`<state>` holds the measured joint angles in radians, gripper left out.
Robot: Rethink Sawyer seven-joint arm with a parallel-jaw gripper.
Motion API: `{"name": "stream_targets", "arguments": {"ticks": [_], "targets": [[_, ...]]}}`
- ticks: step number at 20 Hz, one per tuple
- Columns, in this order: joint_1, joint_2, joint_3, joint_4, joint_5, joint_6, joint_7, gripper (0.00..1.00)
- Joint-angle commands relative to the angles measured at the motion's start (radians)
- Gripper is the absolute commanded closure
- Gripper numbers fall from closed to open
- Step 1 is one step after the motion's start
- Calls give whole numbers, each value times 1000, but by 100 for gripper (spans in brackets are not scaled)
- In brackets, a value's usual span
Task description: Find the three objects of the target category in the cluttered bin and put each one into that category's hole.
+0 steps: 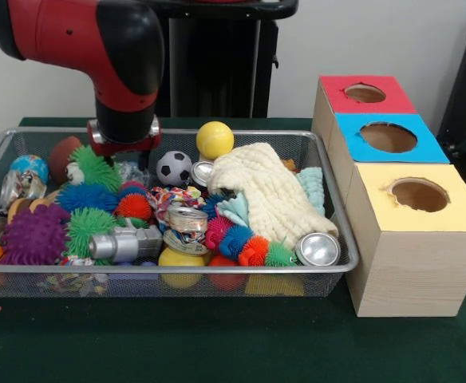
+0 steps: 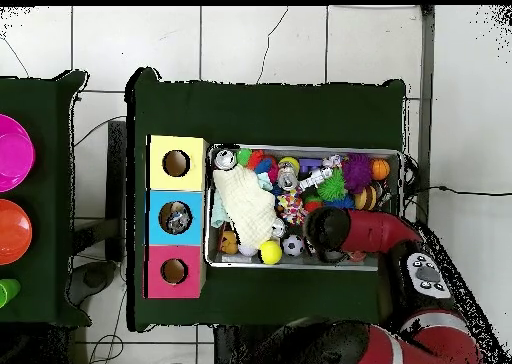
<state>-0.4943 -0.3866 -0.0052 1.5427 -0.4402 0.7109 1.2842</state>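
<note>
The wire mesh bin [image 1: 341, 239] is packed with toys and cans. My gripper [image 1: 124, 153] hangs low over the bin's back left part, right above a clear, crinkly plastic item and beside a small soccer ball [image 1: 173, 167]. Its black fingers show below the wrist. A yellow ball [image 1: 215, 140] lies at the back rim. A cream knitted cloth [image 1: 269, 191] drapes over the right half, and a silver can [image 1: 318, 250] pokes out beneath it. In the overhead view the arm [image 2: 327, 228] covers the gripper and the bin [image 2: 392, 152] below it.
Three wooden boxes stand in a row right of the bin, with a red-topped hole [image 1: 365, 93], a blue-topped hole [image 1: 388, 137] and a yellow-topped hole [image 1: 418, 195]. Something grey shows inside the blue hole [image 2: 176, 217]. Purple, blue and orange spiky balls and crushed cans crowd the bin's front left.
</note>
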Motion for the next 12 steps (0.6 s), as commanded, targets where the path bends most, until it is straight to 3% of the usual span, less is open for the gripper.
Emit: {"name": "stream_targets", "arguments": {"ticks": [1,8,12], "targets": [[22,148,-90,-81,-64,133,121,0],[60,254,-133,-168,-61,75,178,0],[58,260,-134,-157,-56,75,143,0]]}}
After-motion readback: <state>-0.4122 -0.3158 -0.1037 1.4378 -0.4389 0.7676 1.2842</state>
